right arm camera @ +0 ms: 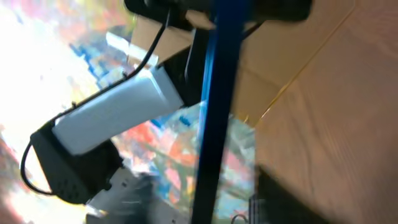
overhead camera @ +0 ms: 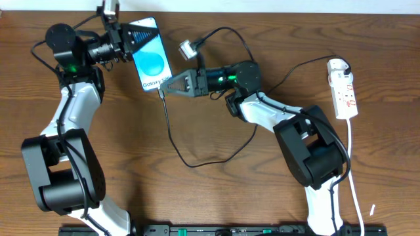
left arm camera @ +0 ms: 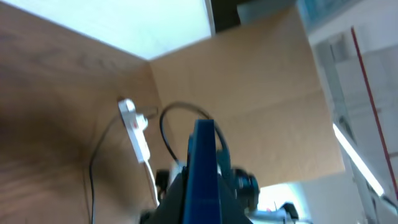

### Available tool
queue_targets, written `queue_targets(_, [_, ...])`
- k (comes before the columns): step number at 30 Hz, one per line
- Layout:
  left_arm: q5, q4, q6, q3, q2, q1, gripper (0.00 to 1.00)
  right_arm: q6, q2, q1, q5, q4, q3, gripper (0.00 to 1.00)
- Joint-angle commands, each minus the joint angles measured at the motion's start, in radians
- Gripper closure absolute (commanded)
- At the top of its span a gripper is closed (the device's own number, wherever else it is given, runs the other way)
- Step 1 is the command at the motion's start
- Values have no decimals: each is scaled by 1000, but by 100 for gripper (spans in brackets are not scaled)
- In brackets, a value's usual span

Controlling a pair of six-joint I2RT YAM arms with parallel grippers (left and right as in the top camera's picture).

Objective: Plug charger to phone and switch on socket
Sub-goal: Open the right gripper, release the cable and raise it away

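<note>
The wooden table (overhead camera: 216, 196) carried everything but the phone, with the left arm (overhead camera: 72, 111) rising along its left side and the right arm (overhead camera: 308, 144) reaching in from the lower right toward the middle. The phone (overhead camera: 149, 56) was held above the table at the upper left of centre, its blue screen facing up and its length slanted, the top end nearest the far edge of the table. The socket (overhead camera: 345, 92) lay well apart from it at the far right, lengthwise, with its white cord (overhead camera: 352, 170) trailing toward the near edge and a white plug seated at its far end. The charger (overhead camera: 172, 134) ran as a thin black line from the phone's lower edge down across the table, looped, and passed behind the right arm. Its small tip sat at that lower edge, though whether it was fully seated could not be made out. The left tool (overhead camera: 126, 39) was clamped on the phone at its upper left side, and the left wrist view showed the blue slab edge-on between its fingers. The right tool (overhead camera: 165, 87) pointed left with its tips just beside the phone's lower edge and the cable tip. Its fingers were apart.
</note>
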Motion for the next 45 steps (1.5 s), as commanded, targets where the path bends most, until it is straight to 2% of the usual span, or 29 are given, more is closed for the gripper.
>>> queue_targets(1, [56,6,17,8,-21,-3,92,-16,3,-11,32,4,13,3])
queue_targets(2, [52,6,17,8,-21,-3,93,-18,3,-11,19,5,13,1])
queue_targets(14, [41,6,16,8,-21,43,93,-33,3,-51,-142,4,13,1])
queue_targets(21, [42,6,3,8,-21,99,93,-161,3,-76,-206,-76,13,1])
queue_targets(27, [41,6,1,8,-21,110,92,-357,3,-84,-182,-428,13,1])
queue_targets(36, [41,6,1,8,-21,110,93,-745,3,-84,42,-1030,13,1])
queue_targets(45, [41,6,14,8,-21,110,93,-971,-40,-85,332,-1329,13,1])
